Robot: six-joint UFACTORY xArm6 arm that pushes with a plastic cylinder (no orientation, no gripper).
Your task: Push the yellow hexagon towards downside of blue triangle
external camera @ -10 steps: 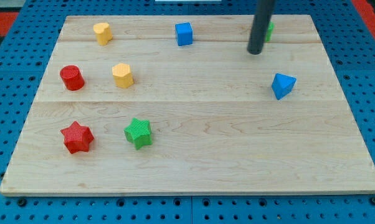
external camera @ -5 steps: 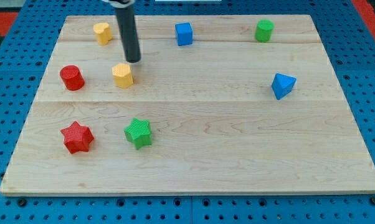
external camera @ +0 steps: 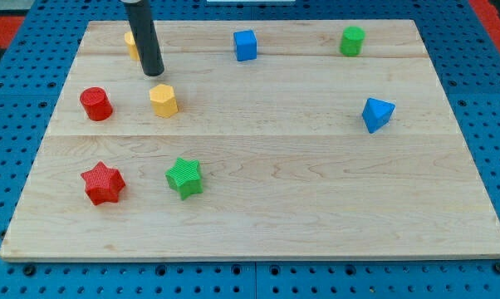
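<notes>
Getting ready to push
My tip [external camera: 154, 73] is holding nothing, sitting just above and slightly left of the yellow hexagon [external camera: 163, 100] in the view; next, pushing it right, below the blue triangle [external camera: 377, 114].

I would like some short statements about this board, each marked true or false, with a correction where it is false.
1. My tip sits just above and left of the yellow hexagon in the view. True.
2. The blue triangle lies on the view's left side. False: it lies on the view's right.
3. The green star is to the right of the red star. True.
4. The yellow hexagon touches the red cylinder. False: bare board separates them.
5. The blue cube lies near the view's top. True.
</notes>
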